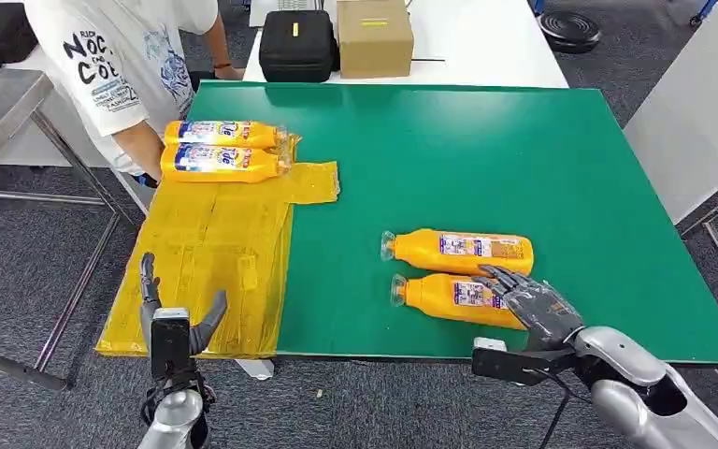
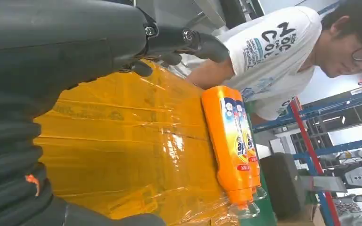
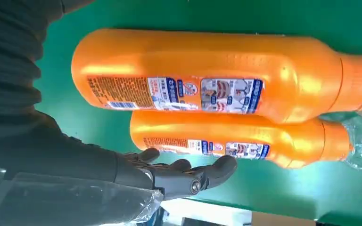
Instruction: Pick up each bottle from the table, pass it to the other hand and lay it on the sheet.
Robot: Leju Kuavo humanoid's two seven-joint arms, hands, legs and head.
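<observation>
Person (image 1: 126, 70) in a white printed shirt leaned in at the far left corner of the green table (image 1: 524, 168), an arm reaching down beside the yellow sheet (image 1: 210, 248) that covered the table's left side. Two orange bottles (image 1: 224, 150) lay side by side on the far end of that sheet, touching each other, clear caps pointing right. The left hand (image 1: 173, 323) hovered at the sheet's near edge, fingers spread wide and holding nothing. Beyond the table's far edge stood a black case (image 1: 297, 44) and a cardboard box (image 1: 374, 37) on a white surface. On bare green toward the right, two more bottles lay parallel, caps pointing left: the far bottle (image 1: 458, 251) and the near bottle (image 1: 453, 297). The right hand (image 1: 533, 304) rested its spread fingers over the near bottle's base end, not closed around it.
</observation>
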